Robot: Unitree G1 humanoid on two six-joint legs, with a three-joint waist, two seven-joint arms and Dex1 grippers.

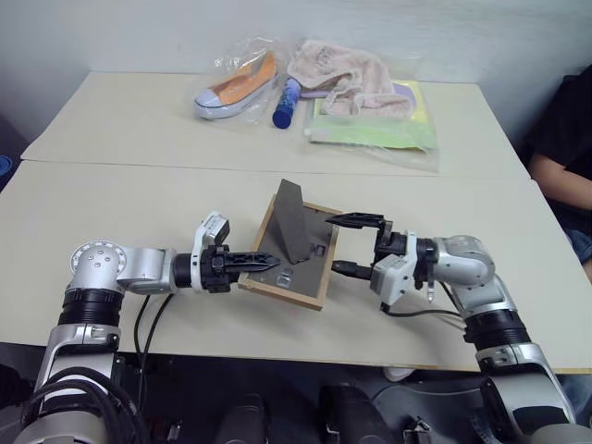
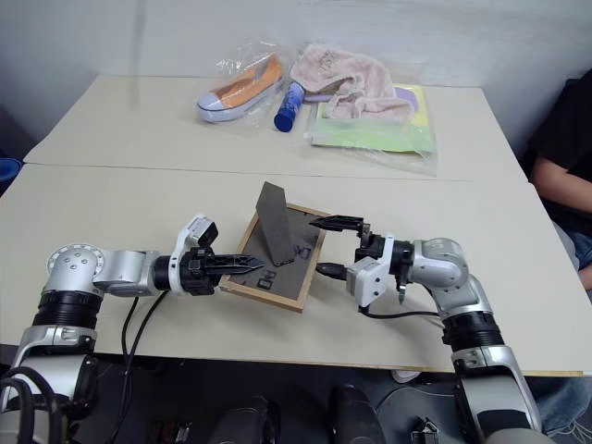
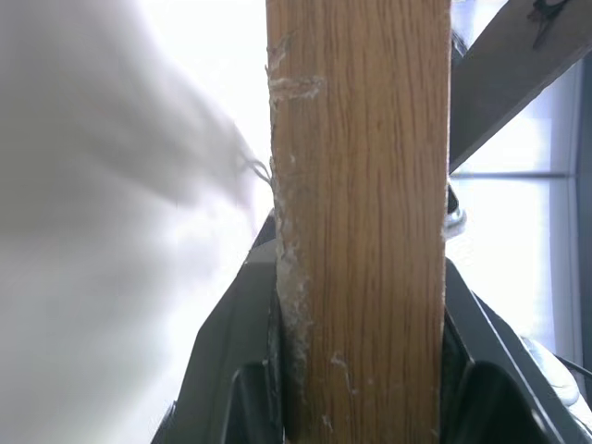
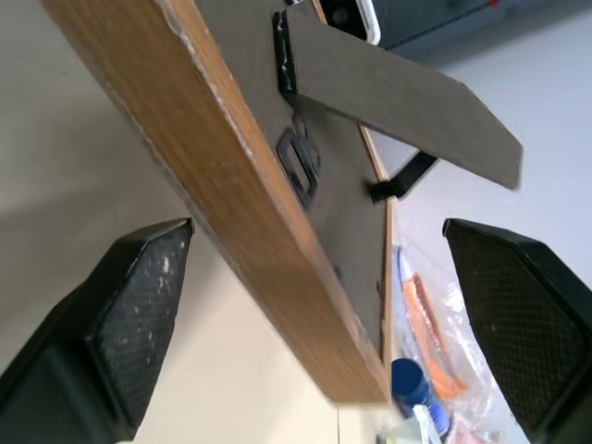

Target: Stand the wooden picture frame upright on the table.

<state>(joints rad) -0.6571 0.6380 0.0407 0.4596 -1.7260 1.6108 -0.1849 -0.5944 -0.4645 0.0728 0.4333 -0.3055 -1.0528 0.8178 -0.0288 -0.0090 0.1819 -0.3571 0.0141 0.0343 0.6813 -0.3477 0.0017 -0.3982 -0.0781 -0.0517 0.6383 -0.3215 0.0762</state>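
- The wooden picture frame [image 1: 294,252] is held up a little above the table [image 1: 139,203], near its front edge, tilted, with its dark back facing up.
- The fold-out stand [image 1: 294,219] sticks up from the back.
- The left gripper [image 1: 264,265] has its fingers closed on the frame's wooden edge.
- The right gripper [image 1: 350,244] has its fingers wide open, one on each side of the other edge, not squeezing yet.
- The frame looks light and stiff. The wood is smooth, so it could slip.
- The front may have glass, so it could break if dropped.
- The wooden rim looks like the best place to hold. The thin stand looks weak, so I would not pull on it.
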